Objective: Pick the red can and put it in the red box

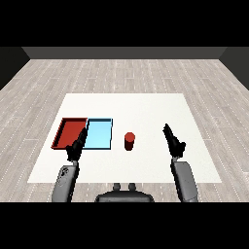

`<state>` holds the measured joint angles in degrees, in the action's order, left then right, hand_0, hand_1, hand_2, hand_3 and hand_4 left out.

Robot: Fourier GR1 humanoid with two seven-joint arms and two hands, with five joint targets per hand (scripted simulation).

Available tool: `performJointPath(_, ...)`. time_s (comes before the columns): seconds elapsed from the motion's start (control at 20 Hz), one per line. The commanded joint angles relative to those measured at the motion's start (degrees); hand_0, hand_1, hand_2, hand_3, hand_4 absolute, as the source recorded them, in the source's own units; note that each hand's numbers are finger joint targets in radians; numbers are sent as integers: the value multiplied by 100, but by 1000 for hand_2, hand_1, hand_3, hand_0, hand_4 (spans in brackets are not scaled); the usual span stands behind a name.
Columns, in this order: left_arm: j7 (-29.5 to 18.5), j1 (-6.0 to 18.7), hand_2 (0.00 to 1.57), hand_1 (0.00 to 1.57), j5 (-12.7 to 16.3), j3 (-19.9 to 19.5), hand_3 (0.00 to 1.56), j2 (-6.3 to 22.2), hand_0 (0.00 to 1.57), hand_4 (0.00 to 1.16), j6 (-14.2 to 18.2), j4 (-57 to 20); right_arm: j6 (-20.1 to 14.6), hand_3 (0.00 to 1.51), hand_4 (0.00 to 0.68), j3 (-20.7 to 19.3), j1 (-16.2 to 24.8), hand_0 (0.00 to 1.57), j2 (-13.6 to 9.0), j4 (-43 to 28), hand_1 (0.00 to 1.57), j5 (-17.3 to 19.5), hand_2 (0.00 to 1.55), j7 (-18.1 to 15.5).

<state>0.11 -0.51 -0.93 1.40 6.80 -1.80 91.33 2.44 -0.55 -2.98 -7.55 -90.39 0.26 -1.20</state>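
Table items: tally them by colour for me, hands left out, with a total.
Red: 2, the flat red rectangular tray and the small red cylindrical can.
Light blue: 1, the flat light blue rectangular tray.
Total: 3.

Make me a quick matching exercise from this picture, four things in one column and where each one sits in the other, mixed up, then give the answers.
Things:
1. red can
2. red tray
3. light blue tray
4. right hand

Places:
A. farthest left on the table
B. standing on the bare table, just right of the trays
C. between the red tray and the can
D. right of the can, holding nothing

Pairs: 1-B, 2-A, 3-C, 4-D
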Motion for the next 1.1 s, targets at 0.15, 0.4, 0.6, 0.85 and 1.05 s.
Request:
performJointPath(0.15,146,98,0,0,109,-155,0,-191,0,0,21,-11,235,0,0,-159,518,0,65,-169,0,-198,0,-26)
performJointPath(0.4,-1446,379,0,0,278,-281,0,-434,0,0,110,585,564,0,0,-195,600,0,229,-728,0,-608,0,-1434)
performJointPath(0.6,-2401,15,0,0,231,-281,0,-465,0,0,-68,194,730,0,0,-265,815,0,184,-490,0,-598,0,-1875)
performJointPath(0.85,-2287,261,0,0,164,-233,0,-554,0,0,62,68,882,0,0,-254,1202,0,244,-529,0,-515,0,-2248)
performJointPath(1.05,-2053,-52,0,0,160,-207,0,-491,0,0,60,642,760,0,0,-216,846,0,344,-335,0,-382,0,-2157)
